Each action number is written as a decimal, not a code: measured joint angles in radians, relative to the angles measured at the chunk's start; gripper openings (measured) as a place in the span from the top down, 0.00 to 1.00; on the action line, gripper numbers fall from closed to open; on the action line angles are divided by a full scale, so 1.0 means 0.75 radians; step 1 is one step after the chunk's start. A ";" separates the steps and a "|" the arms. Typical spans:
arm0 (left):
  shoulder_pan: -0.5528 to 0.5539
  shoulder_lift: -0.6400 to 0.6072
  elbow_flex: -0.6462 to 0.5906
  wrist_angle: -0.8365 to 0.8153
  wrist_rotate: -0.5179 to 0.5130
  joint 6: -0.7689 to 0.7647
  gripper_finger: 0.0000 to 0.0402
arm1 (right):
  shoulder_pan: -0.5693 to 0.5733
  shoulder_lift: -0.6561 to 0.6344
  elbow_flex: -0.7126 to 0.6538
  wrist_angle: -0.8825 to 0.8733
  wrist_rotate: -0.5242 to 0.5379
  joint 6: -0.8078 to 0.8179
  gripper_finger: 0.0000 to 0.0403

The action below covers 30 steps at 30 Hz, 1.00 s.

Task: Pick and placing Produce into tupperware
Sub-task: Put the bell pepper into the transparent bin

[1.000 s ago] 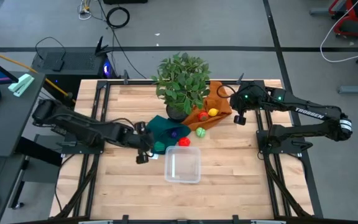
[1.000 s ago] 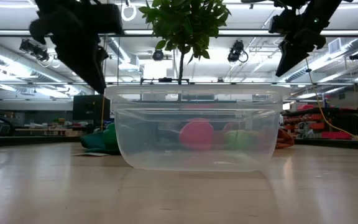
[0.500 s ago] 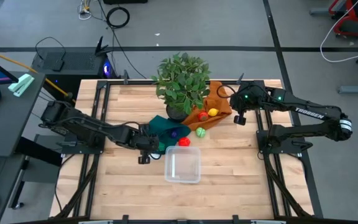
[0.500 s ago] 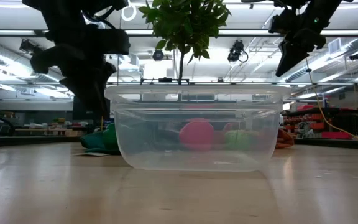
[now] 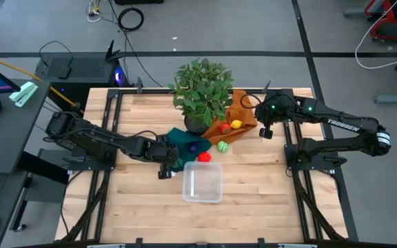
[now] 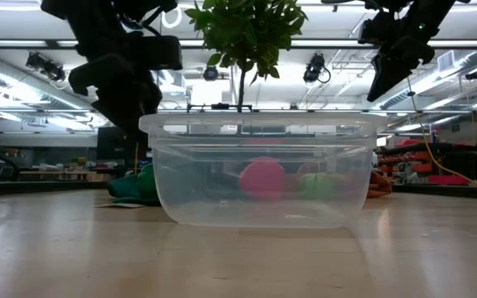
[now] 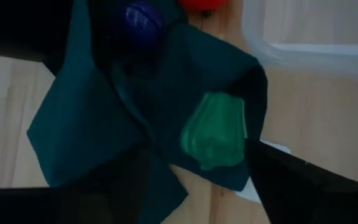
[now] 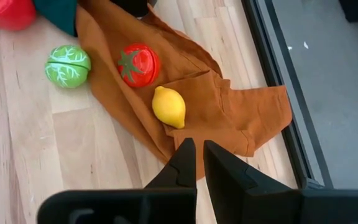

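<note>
Green pepper [image 7: 215, 130] on the teal cloth [image 7: 86, 137] sits below the left gripper [image 7: 194, 171]'s spread-open fingers; next the gripper needs lowering around the pepper and closing, then lifting into the tupperware [image 5: 202, 183]. Right gripper [image 8: 194, 163] shut, waiting.

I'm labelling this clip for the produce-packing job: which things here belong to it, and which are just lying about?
Part of the job:
- clear rounded-square plastic tupperware
- green pepper on the dark green cloth
- purple round fruit
- red pepper
- green cabbage
- red tomato
- yellow lemon
- left gripper

Lying about:
- leafy potted plant
- orange cloth
- right gripper, waiting
</note>
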 joint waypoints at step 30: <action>0.048 0.258 -0.001 0.123 0.113 0.043 0.21 | 0.000 0.001 0.000 0.000 -0.017 0.009 1.00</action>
